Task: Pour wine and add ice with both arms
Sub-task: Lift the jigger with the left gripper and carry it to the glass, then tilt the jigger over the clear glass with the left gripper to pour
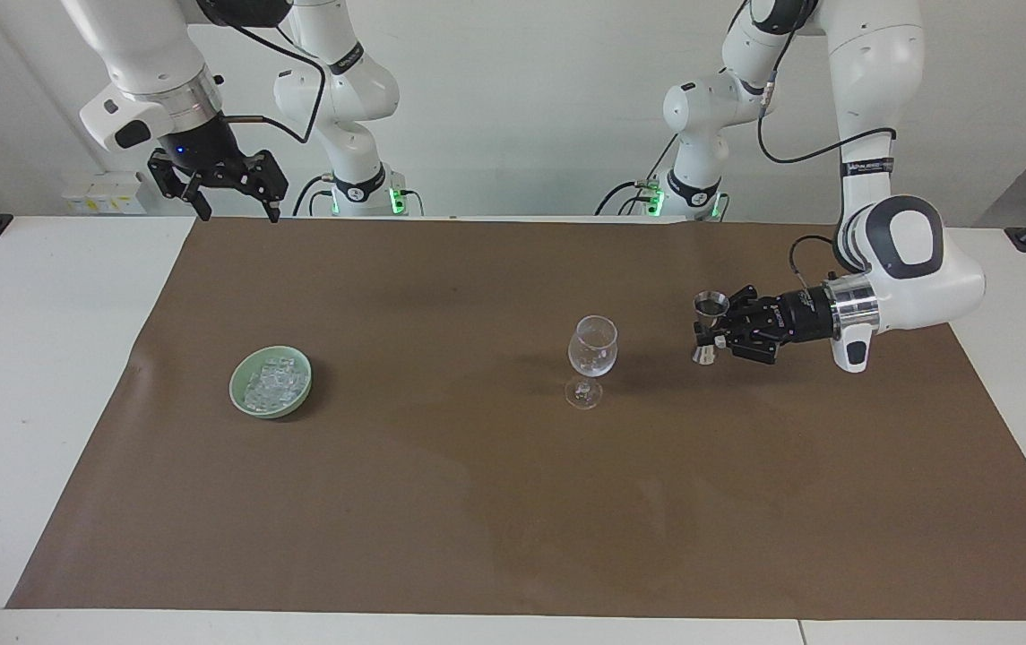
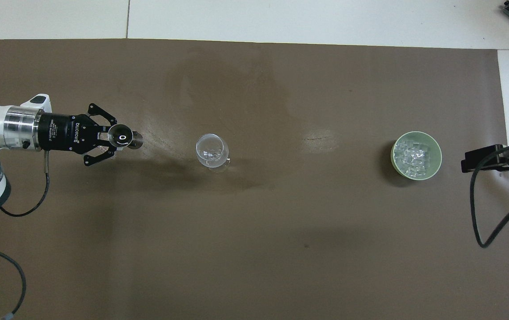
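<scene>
Brown paper mat (image 1: 477, 502) covers most of a white table (image 1: 38, 376), white wall at the robots' end. Right gripper (image 1: 228, 188) hangs high over the mat, toward the right arm's end, fingers spread open, holding nothing; that arm waits. Left gripper (image 1: 717, 333) is held sideways above the mat at the left arm's end, pointing at the wine glass, fingers closed on a small metal jigger (image 1: 708, 324), which stands upright in the grip, wider mouth up; in the overhead view the jigger (image 2: 122, 138) shows its round mouth, with the left gripper (image 2: 111, 138) clamped at its waist. Wine glass (image 1: 592, 358) stands upright near the mat's middle, clear of the jigger, stem and foot on the mat; whether anything is in the bowl I cannot tell. Pale green dish (image 1: 271, 382) sits toward the right arm's end, well apart from the glass, about as far from the robots as the glass. Ice (image 1: 269, 380) fills the dish, small clear cubes heaped together.
</scene>
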You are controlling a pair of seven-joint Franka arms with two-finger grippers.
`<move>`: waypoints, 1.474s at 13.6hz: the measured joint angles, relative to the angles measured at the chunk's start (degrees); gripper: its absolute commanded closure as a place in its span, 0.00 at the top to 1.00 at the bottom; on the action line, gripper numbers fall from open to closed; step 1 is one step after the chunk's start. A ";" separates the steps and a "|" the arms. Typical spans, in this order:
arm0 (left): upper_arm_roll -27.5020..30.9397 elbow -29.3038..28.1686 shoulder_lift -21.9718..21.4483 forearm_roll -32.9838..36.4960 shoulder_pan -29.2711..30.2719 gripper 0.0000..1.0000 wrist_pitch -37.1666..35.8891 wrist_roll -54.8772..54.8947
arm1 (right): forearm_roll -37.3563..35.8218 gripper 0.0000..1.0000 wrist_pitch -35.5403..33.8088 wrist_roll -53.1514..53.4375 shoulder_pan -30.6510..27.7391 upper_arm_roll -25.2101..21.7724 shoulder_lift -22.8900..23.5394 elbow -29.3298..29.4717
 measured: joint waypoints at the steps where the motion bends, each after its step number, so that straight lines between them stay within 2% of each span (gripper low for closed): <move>1: 0.00 -0.23 -0.44 0.00 -0.66 0.00 0.92 -0.97 | 0.00 1.00 0.00 0.00 0.00 0.00 0.00 0.00; 7: 0.03 -1.76 -2.25 -0.02 -6.00 0.00 9.85 -5.20 | 0.00 1.00 0.00 0.00 0.00 0.00 0.00 0.00; 15: 0.12 -3.62 -3.32 0.14 -11.24 0.00 17.28 -5.72 | 0.00 1.00 0.00 0.00 0.00 0.00 0.00 0.00; 20: 0.21 -4.05 -3.81 3.26 -12.77 0.00 19.63 -5.81 | 0.00 1.00 0.00 0.00 0.00 0.00 0.00 0.00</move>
